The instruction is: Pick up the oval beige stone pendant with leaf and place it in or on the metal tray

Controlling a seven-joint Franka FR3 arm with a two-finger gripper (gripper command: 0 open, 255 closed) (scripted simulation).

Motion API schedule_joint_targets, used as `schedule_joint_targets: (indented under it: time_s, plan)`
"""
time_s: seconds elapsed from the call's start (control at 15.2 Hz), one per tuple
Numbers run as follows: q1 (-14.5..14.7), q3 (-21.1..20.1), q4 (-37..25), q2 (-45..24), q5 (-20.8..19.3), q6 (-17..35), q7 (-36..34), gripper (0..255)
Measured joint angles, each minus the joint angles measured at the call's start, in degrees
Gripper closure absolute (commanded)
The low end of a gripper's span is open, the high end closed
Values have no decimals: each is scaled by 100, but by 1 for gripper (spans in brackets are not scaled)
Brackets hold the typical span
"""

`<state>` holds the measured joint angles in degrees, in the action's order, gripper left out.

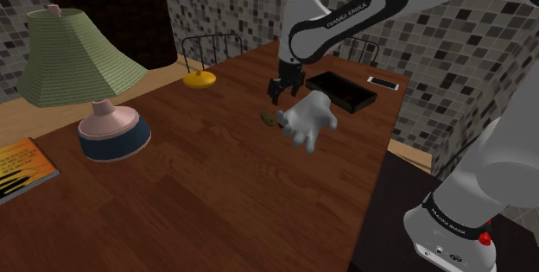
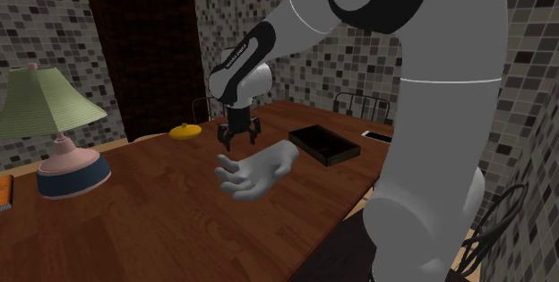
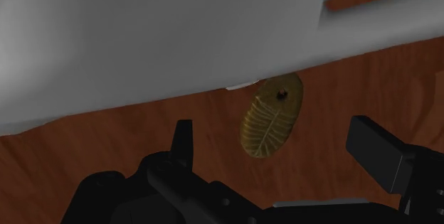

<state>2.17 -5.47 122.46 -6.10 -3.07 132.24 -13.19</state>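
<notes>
Pendant (image 3: 270, 118), oval and olive-beige, ribbed like a leaf and with a small hole at one end, lies flat on the dark wooden table (image 1: 216, 201). In the shoulder view the pendant (image 1: 269, 117) is a small dark spot near the middle of the tabletop. Its holed end lies right at the edge of a pale grey hand model (image 3: 142, 38); whether the two touch cannot be told.

The gripper (image 3: 277, 136) hangs over the pendant with its two black fingers (image 3: 183, 141) spread wide, one on each side of the stone and neither touching it. Seen from the shoulder view, the gripper (image 1: 285, 93) points down, just above the pendant and the hand model (image 1: 308, 117).

Past the hand model, toward the shoulder view's right, a shallow rectangular black tray (image 1: 343, 91) rests on the table, apart from the pendant. A phone (image 1: 383, 81) lies just beyond the tray, by the table's edge.

Toward the shoulder view's left, a flat yellow object (image 1: 199, 79) sits near the far edge. A lamp (image 1: 78, 72) with a green shade and a pink and blue base stands well apart from the pendant. A book (image 1: 22, 168) lies beside the lamp, at the picture's left edge.

A wire-backed chair (image 1: 210, 48) stands behind the table, before a wall (image 1: 449, 46) of grey mosaic tiles.
</notes>
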Motion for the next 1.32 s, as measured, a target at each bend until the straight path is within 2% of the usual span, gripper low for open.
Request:
schedule_joint_targets:
  time_s: [0.46, 0.92, 1.32]
  plan:
    - [140, -26, -1020, -1425, -157, 243, -171, 0]
    - [154, 10, -1019, -1818, -219, 627, -203, 0]
    - [158, 13, -1019, -1854, -226, 666, -209, 0]
